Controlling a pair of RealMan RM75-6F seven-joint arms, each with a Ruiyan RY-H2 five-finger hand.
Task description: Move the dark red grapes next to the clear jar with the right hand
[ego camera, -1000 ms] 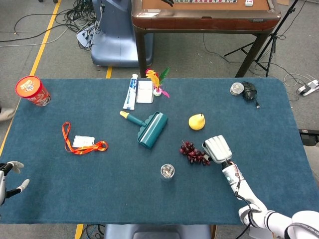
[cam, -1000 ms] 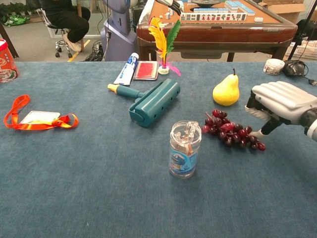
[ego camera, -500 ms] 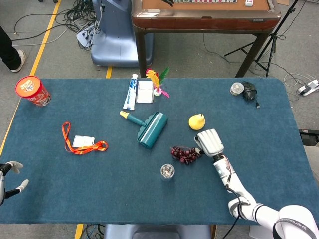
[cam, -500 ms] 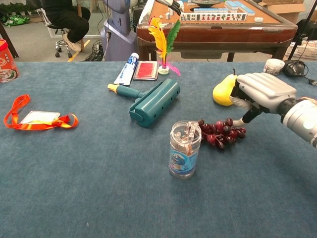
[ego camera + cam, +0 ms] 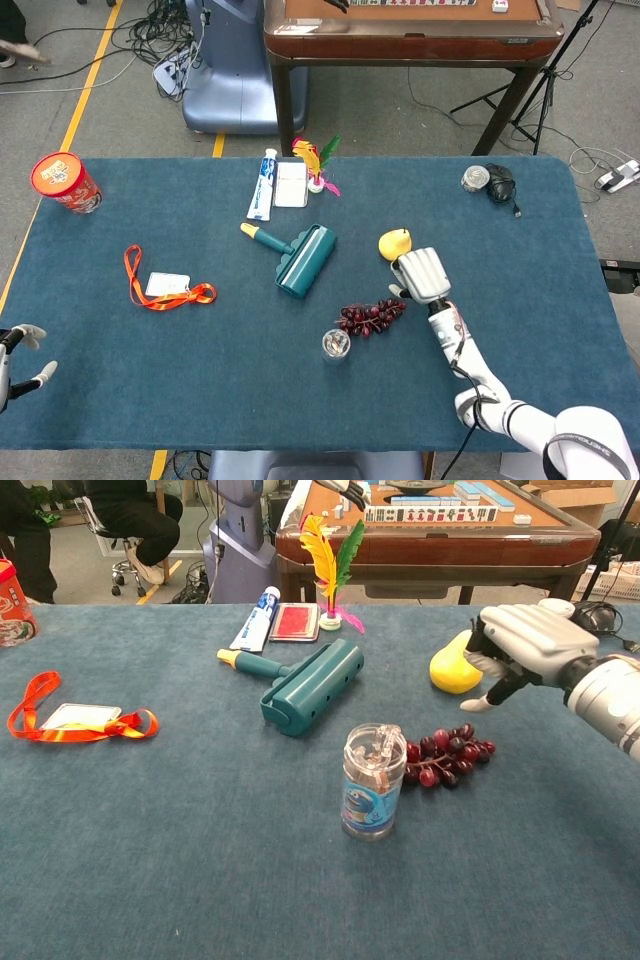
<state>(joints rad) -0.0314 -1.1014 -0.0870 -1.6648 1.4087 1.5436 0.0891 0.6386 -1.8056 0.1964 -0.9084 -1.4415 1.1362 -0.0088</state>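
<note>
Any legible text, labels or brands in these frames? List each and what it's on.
None can be read.
clear jar: blue label with a picture, words too blurred.
toothpaste tube: print too small.
red snack cup: markings illegible.
badge card on the orange lanyard: looks blank.

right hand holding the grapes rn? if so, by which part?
No. The right hand is lifted clear of the dark red grapes, fingers apart, holding nothing. The grapes lie on the table beside the clear jar. The left hand holds nothing either.

Head view steep from above, chest view low, same table.
</note>
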